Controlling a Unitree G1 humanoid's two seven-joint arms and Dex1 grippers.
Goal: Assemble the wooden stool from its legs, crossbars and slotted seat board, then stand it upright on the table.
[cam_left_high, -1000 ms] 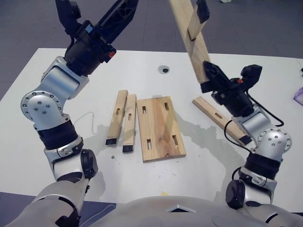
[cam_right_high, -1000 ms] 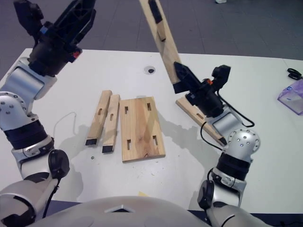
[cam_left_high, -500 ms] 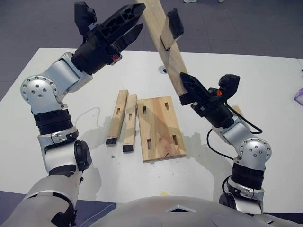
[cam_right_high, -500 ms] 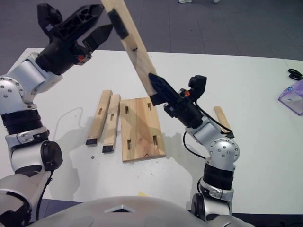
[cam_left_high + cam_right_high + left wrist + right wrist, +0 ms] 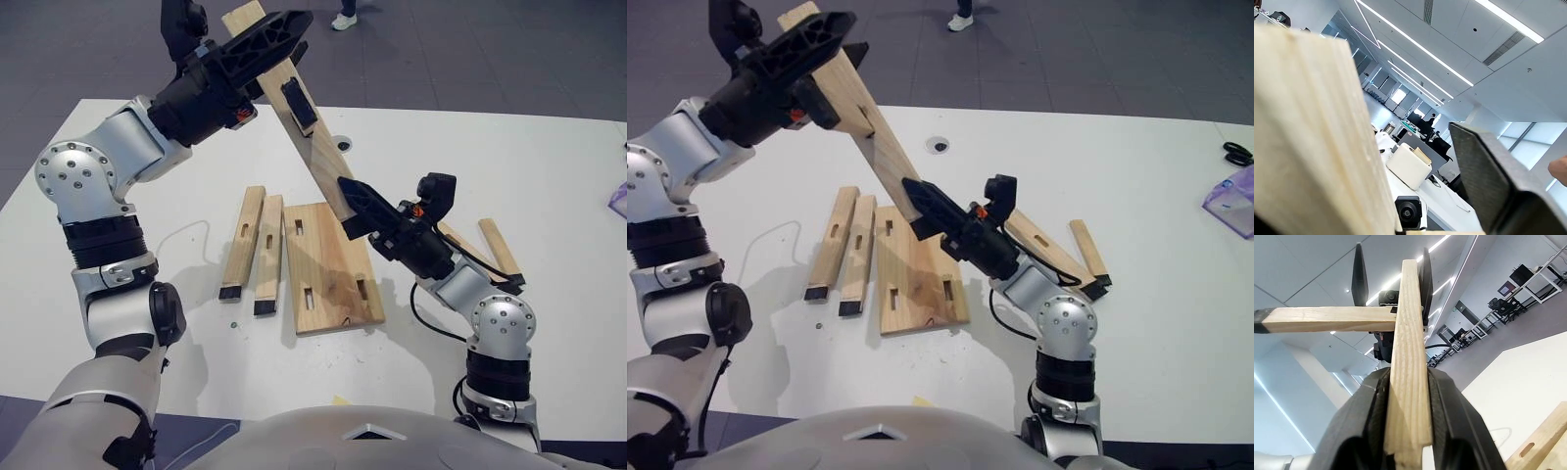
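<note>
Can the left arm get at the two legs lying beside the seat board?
Probably yes: nothing covers the two legs, though its left end effector straddles the raised leg and must back off.

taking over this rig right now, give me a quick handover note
Right tool: shut on the low end of the held leg, slanted over the seat board; a fitted crossbar sits through that leg.
Left tool: open, straddling the held leg's top end.
On the table: two legs left of the board, a spare leg and loose crossbar right of it.
Done: one crossbar in one leg. Left: remaining joints, board, standing the stool up.
</note>
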